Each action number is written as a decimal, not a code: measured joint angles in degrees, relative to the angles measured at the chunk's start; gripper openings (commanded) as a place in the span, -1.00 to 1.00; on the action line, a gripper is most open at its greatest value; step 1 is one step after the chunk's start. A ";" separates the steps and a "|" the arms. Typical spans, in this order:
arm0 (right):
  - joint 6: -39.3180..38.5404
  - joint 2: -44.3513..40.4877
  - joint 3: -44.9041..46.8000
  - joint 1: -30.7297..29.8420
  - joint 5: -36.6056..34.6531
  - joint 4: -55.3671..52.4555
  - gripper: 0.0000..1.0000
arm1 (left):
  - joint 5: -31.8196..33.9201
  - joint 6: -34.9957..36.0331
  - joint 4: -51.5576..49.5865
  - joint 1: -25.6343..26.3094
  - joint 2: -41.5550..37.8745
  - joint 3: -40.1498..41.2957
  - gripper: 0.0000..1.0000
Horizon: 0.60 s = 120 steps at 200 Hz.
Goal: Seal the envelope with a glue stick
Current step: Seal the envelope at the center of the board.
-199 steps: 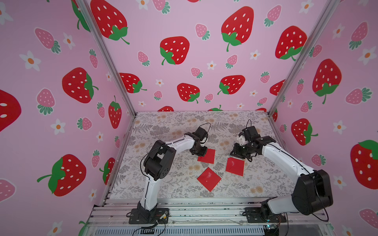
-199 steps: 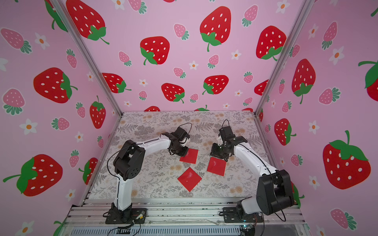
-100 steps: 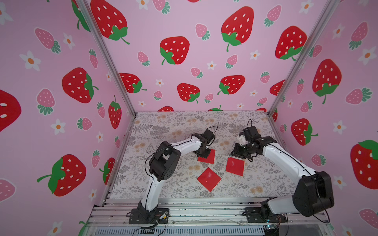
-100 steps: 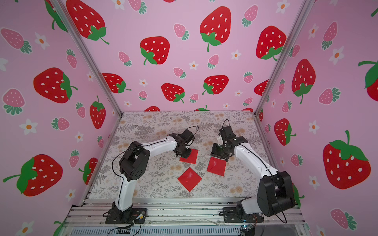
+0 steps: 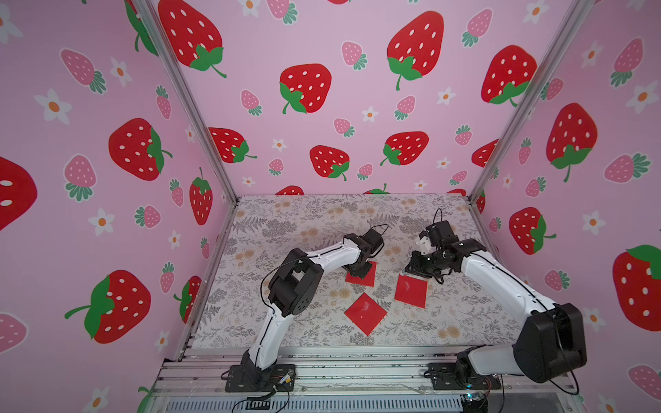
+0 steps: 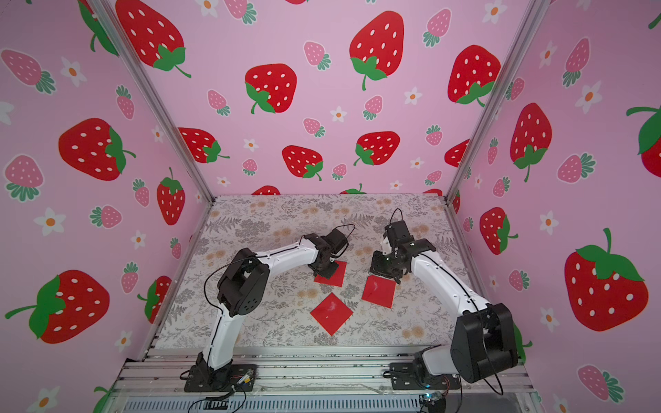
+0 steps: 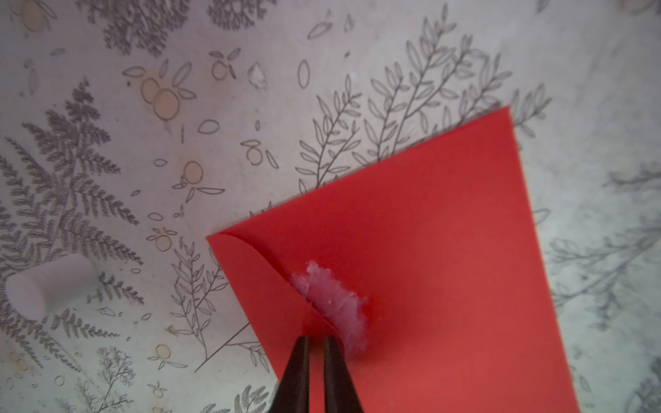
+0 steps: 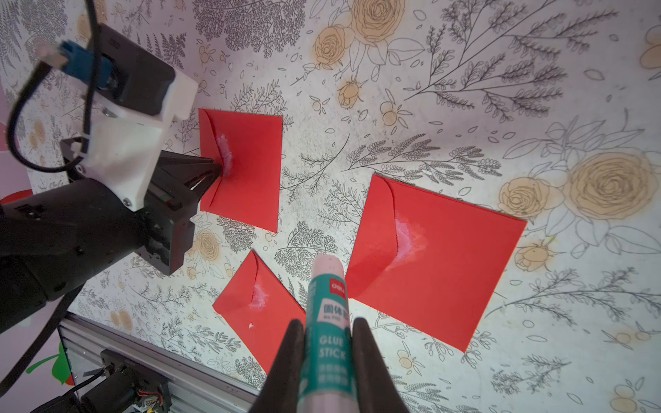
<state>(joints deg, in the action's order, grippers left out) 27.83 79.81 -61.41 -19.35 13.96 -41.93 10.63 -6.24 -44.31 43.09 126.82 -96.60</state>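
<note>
- Overhead, three red envelopes lay flat on the floral surface (image 5: 286, 232) between the two arms. They were a far envelope (image 5: 370, 278), a right envelope (image 5: 411, 291) and a near envelope (image 5: 365, 313), and none touched another.
- In the right wrist view, each one showed a rounded flap folded over, with a whitish smear of glue at the flap's tip.
- The left fingers (image 7: 302, 361) were all but closed, with only a thin slit between them, and they gripped nothing.
- Their tips came down on the far envelope (image 7: 429, 250) at the flap's edge, just beside the glue smear (image 7: 332, 304).
- The right fingers (image 8: 291, 350) were clamped on the glue stick (image 8: 327, 314), pinching it across its teal label band.
- The stick's pale, uncapped end stuck out past the fingertips and pointed down toward the surface. It sat by the flap-side corner of the right envelope (image 8: 447, 264), with the near envelope (image 8: 264, 314) just to its other side.
- That end was held above the paper and surface, touching neither.
- A small white cylinder (image 7: 46, 286) lay on its side on the surface, well apart from the far envelope.
</note>
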 measured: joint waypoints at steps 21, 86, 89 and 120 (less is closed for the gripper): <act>-0.15 -0.26 -0.02 0.13 -0.15 -0.46 -1.00 | -0.11 0.33 0.61 -0.02 -0.61 0.55 -0.75; -0.24 -0.33 -0.24 0.15 -0.68 -2.16 -1.00 | -5.14 0.98 0.57 -1.51 -3.15 1.99 -0.74; -0.26 -0.33 -0.24 0.15 -0.70 -2.23 -1.00 | -5.20 1.03 0.59 -1.60 -3.34 1.99 -0.74; -0.24 -0.33 -0.24 0.15 -0.74 -2.69 -1.00 | -7.52 1.09 1.25 -2.62 -5.66 2.43 -0.74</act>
<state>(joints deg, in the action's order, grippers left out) 27.59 79.48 -61.65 -19.20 13.21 -44.62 3.11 -5.15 -43.07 40.47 121.16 -94.17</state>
